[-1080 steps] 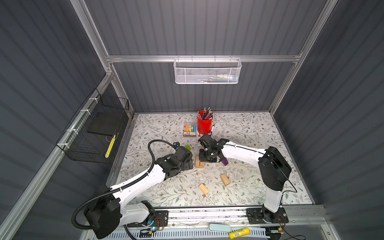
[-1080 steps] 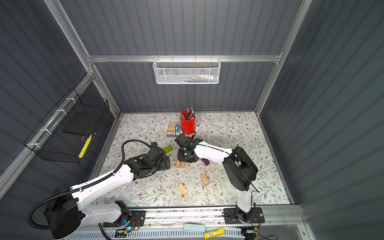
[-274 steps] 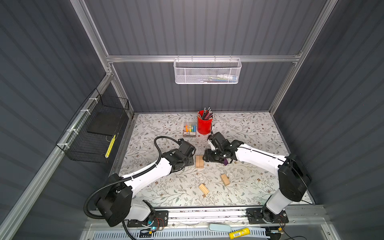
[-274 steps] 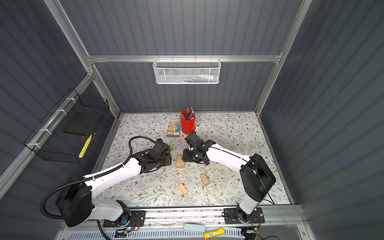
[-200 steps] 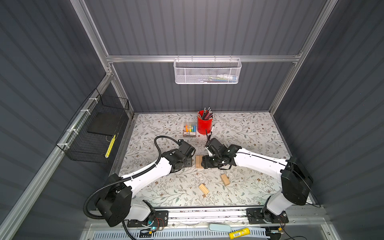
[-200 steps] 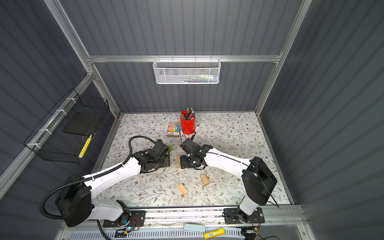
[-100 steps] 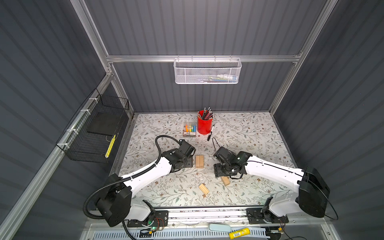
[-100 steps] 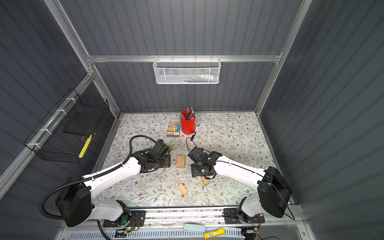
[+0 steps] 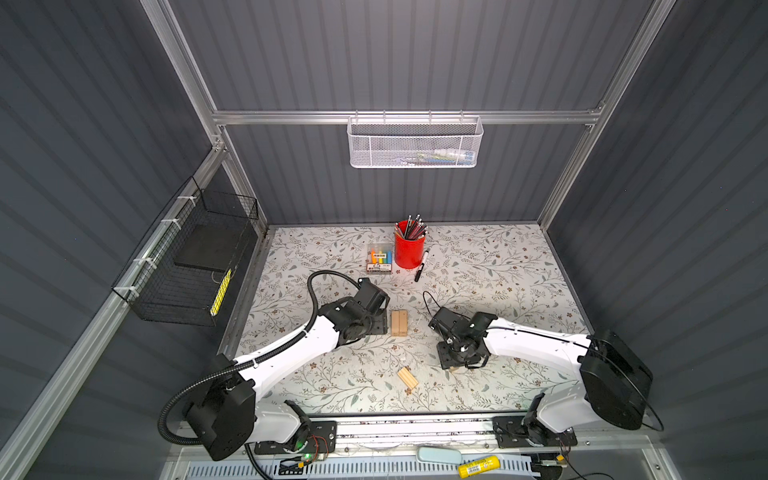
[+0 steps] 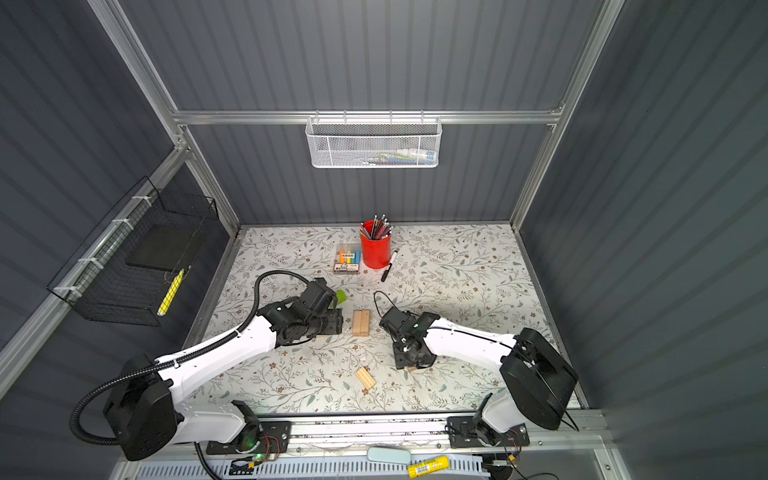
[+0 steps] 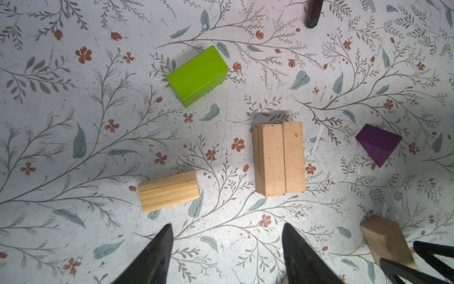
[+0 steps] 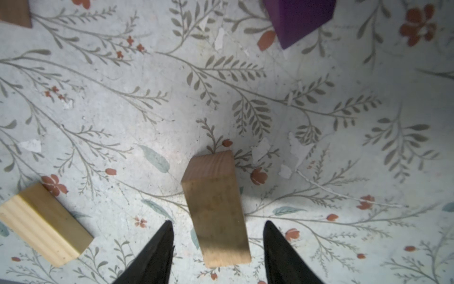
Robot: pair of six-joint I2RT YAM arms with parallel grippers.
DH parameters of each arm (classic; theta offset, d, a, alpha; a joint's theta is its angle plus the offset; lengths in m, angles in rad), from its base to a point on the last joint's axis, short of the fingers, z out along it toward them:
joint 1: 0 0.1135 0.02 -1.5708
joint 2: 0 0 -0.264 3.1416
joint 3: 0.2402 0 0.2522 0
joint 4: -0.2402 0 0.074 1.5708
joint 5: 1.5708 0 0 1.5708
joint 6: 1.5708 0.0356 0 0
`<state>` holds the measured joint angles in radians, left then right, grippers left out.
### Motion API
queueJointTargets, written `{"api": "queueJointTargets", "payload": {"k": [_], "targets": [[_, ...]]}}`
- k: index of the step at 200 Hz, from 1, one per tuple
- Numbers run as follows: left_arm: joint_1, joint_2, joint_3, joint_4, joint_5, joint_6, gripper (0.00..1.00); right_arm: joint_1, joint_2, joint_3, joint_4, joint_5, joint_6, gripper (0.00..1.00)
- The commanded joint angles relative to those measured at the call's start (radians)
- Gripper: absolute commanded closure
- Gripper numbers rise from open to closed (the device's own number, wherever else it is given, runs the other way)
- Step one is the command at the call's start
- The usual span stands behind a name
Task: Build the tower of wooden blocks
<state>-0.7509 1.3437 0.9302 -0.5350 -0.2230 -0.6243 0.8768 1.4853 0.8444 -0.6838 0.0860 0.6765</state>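
Two pale wood blocks (image 9: 399,323) (image 11: 280,158) lie flat side by side mid-table; no tower shows in any view. My left gripper (image 9: 376,326) (image 11: 227,236) hangs open just left of them, nothing between its fingers. A grooved block (image 11: 168,190) lies near it and the lime-green block (image 10: 340,296) (image 11: 197,75) behind it. Nearer the front, my right gripper (image 9: 451,363) (image 12: 218,226) is open astride a pale block (image 12: 216,209), with a gap on each side. The purple block (image 12: 297,17) (image 11: 378,143) lies beyond it. Another grooved block (image 9: 407,378) (image 12: 41,223) lies toward the front.
A red pencil cup (image 9: 409,251), a clear marker box (image 9: 379,261) and a black pen (image 9: 419,270) sit at the back. A black wire basket (image 9: 187,266) hangs on the left wall, a white mesh basket (image 9: 415,143) on the back wall.
My right gripper has left the pair of blocks and swung toward the front, down over a loose pale block. The left arm has stayed put, its jaws a little narrower.
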Motion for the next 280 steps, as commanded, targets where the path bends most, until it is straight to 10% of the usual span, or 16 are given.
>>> {"api": "queueJointTargets", "payload": {"k": [1,95,280], "targets": [[0.009,-0.014,-0.008,-0.013,0.013,-0.015,0.30,0.005,0.027,-0.006,0.016,0.030,-0.014,0.46],[0.009,-0.033,-0.022,-0.001,-0.002,-0.031,0.29,0.013,0.059,0.047,0.000,0.046,-0.022,0.76],[0.009,-0.294,-0.124,-0.095,-0.189,-0.158,0.30,0.050,0.405,0.688,-0.234,0.116,0.234,0.78]]}}
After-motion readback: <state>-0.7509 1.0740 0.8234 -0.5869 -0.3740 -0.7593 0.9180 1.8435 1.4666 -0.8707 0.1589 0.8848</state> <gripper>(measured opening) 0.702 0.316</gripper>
